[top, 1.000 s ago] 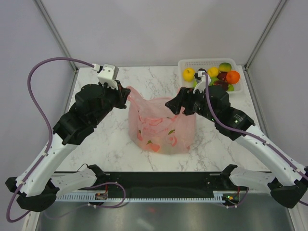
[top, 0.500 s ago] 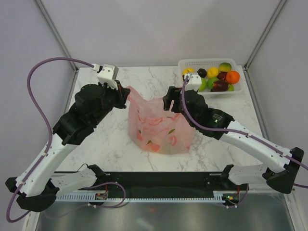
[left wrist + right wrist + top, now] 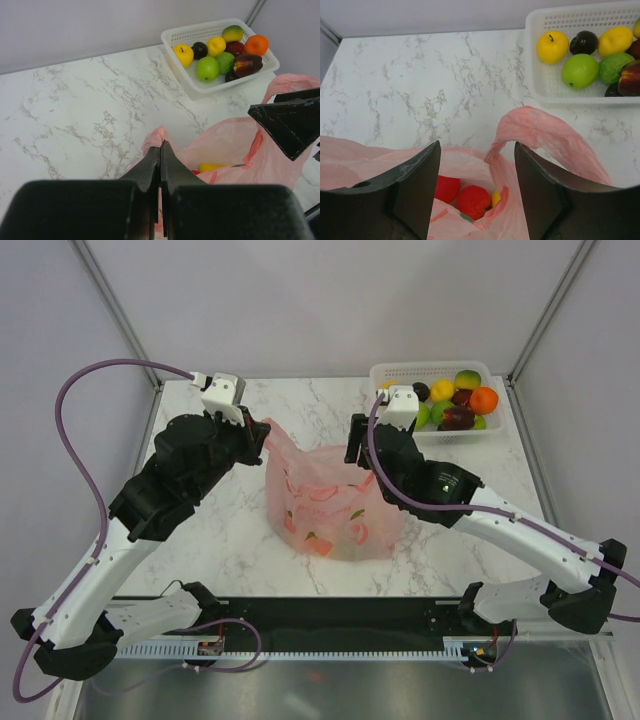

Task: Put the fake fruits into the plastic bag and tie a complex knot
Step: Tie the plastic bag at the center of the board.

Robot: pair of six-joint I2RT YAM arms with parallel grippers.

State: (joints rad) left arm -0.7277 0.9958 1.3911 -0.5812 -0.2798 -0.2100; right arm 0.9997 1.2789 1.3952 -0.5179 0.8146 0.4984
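Note:
The pink plastic bag (image 3: 335,505) stands open mid-table. My left gripper (image 3: 263,437) is shut on the bag's left handle (image 3: 156,137) and holds it up. My right gripper (image 3: 353,450) is open and empty above the bag's back right rim. In the right wrist view its fingers (image 3: 420,180) straddle the mouth, and the right handle loop (image 3: 542,131) arches free by the right finger. Inside the bag lie two red fruits (image 3: 474,199) and a yellow one (image 3: 212,166). Several fake fruits (image 3: 455,405) sit in the basket. No knot shows.
The white lattice basket (image 3: 400,370) stands at the back right corner, also in the left wrist view (image 3: 175,50) and the right wrist view (image 3: 536,85). Bare marble table (image 3: 200,530) lies left of and behind the bag. Frame posts stand at the back corners.
My right arm has turned and shifted slightly toward the back, and its open gripper now sits over the bag's back right rim. The left gripper and the bag have stayed put.

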